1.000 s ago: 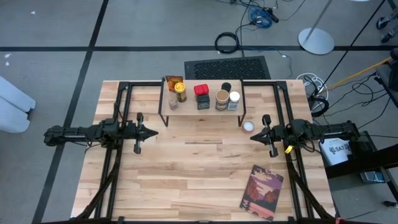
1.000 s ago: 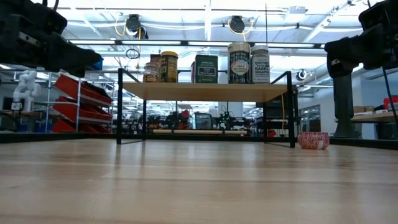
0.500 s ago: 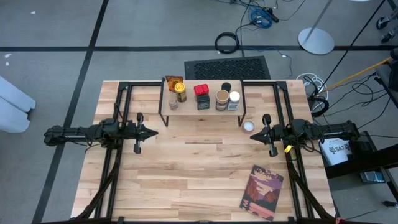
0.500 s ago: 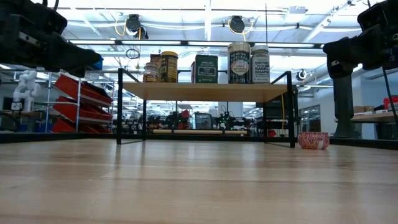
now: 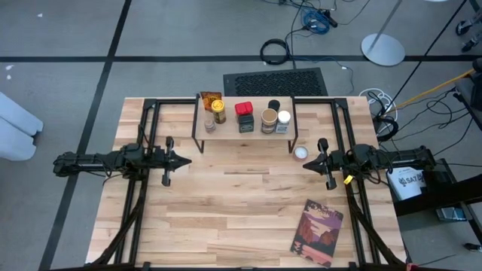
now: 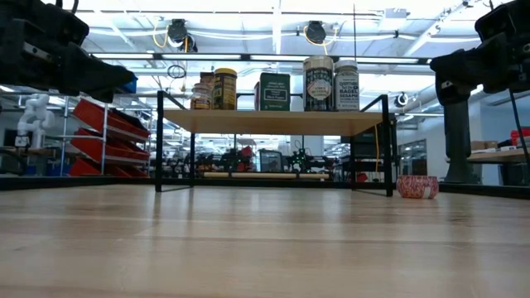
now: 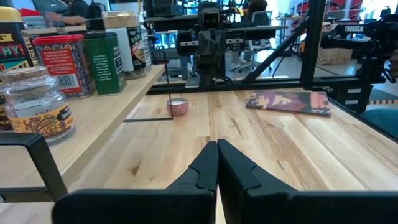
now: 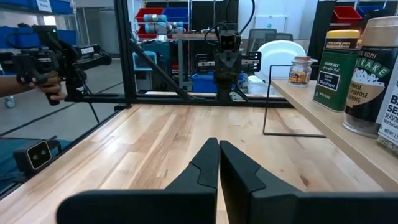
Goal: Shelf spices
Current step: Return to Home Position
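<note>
Now, your left gripper (image 5: 184, 159) hung over the table's (image 5: 226, 211) left side, fingers pressed together on nothing, as its wrist view showed. The spices (image 5: 243, 114) stood on the shelf (image 5: 230, 122), and one small tin (image 5: 300, 153) sat on the table by the shelf's right leg. Your right gripper (image 5: 307, 165) was likewise closed and empty. The low view missed the book (image 5: 317, 232), which the high view showed front right.

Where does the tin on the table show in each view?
High view: tin on the table, by the shelf's right front leg.
Low view: tin just right of the shelf's right leg.
Left wrist view: tin on the table past the shelf's far end.
Right wrist view: not in it.
Shared landmark: the shelf.
</note>
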